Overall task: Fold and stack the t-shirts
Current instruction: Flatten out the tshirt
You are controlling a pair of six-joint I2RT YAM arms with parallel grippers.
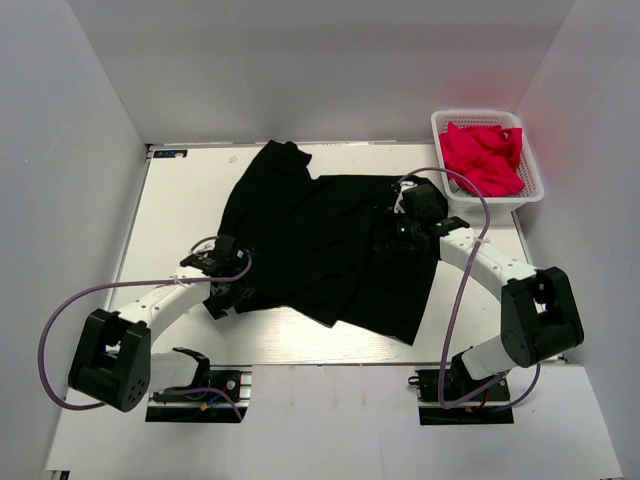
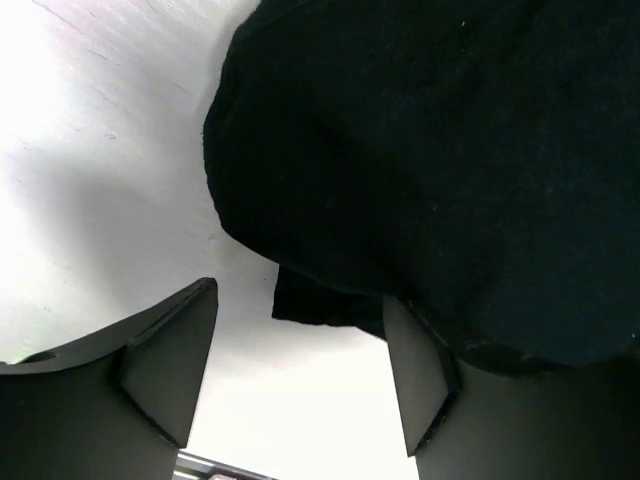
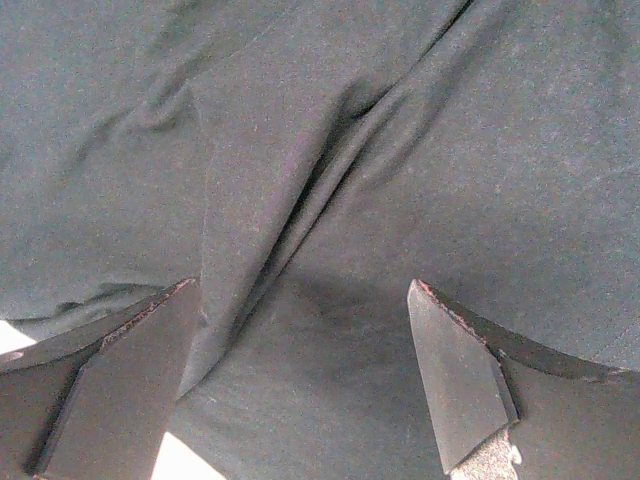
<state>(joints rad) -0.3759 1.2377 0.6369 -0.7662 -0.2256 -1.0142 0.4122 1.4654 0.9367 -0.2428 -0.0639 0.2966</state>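
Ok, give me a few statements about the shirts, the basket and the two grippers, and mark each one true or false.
1. The black t-shirt lies loosely spread on the table. True.
2. The white basket holds a black shirt. False: it holds pinkish-red cloth.
3. The right gripper is open over black cloth. True.
4. The left gripper is shut on the shirt. False: it is open, at the shirt's edge.
5. The basket stands at the table's near left corner. False: it stands at the far right corner.
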